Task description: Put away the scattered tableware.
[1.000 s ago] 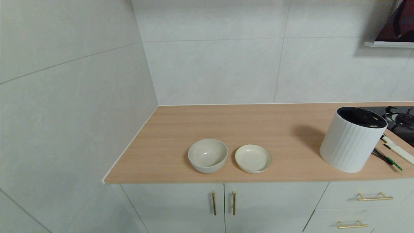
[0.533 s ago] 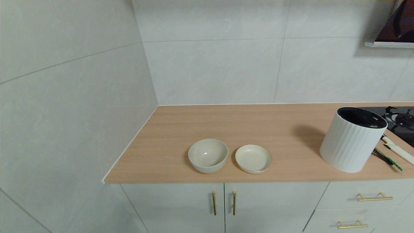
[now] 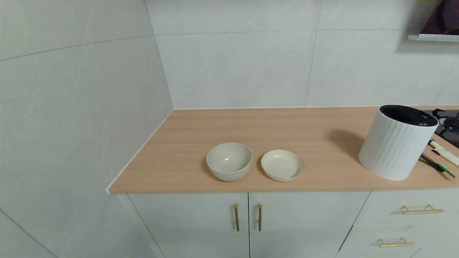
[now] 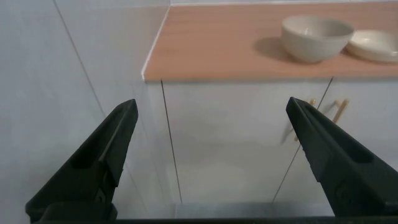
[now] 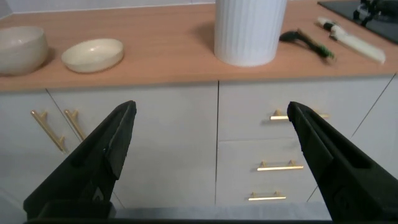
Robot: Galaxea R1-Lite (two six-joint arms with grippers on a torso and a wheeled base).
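A cream bowl [image 3: 229, 161] and a shallow cream dish [image 3: 282, 165] are set upright, just beside each other, near the front edge of the counter [image 3: 272, 125].

A kitchen: tiled walls [image 3: 236, 68], wooden countertop [image 3: 251, 129], gas hob [image 3: 450, 122].

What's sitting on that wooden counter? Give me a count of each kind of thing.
Deep beige ceramic bowl: 1
Shallow cream ceramic dish: 1
White ribbed cylindrical holder with a black top: 1
Loose utensils beside the holder: 2, one black-and-green utensil and one white-handled utensil
Total: 5
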